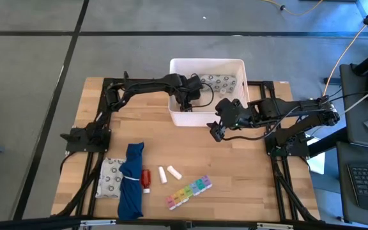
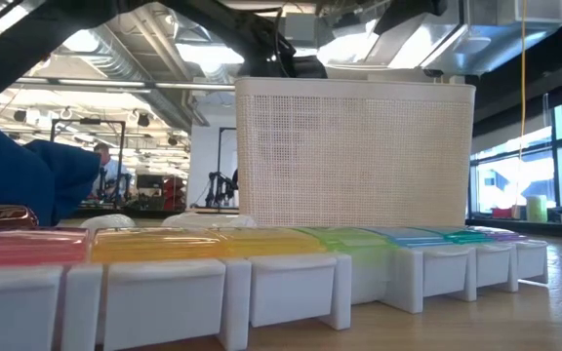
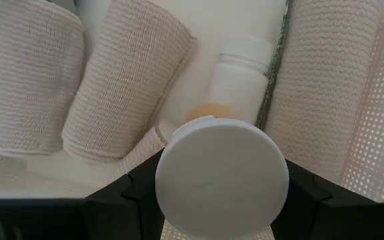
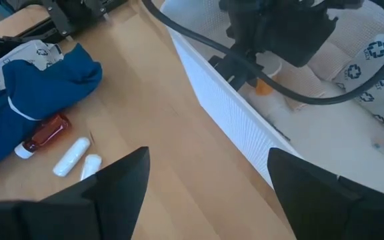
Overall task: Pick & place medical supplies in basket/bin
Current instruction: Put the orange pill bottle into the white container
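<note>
The white bin [image 1: 179, 118] stands at the table's far middle and holds gauze rolls [image 3: 122, 80], a white bottle [image 3: 242, 70] and patterned packets [image 1: 219, 82]. My left gripper [image 1: 187, 97] reaches down inside it, shut on an orange pill bottle with a white cap [image 3: 222, 177]. My right gripper [image 1: 217, 132] hovers open above the table by the bin's near wall. On the near table lie a red tube [image 1: 146, 179], two small white rolls [image 1: 168, 173], the rainbow pill organizer [image 1: 189, 191] and a packet [image 1: 109, 177]. My left gripper holds the pill bottle pinched between its two fingers [image 3: 129, 200], one on each side of the white cap end [image 3: 179, 150]. It comes from above, pointing down into the bin. The bottle runs along the fingers, with its orange body [image 4: 263, 85] toward the bin floor; whether it touches the floor cannot be told.
A blue cloth bundle [image 1: 131, 182] lies near left, partly over the packet. The bin's tall walls [image 2: 354, 151] surround my left gripper. Bare wood stretches between the bin and the near items. Black frame rails run along the left and right table edges.
</note>
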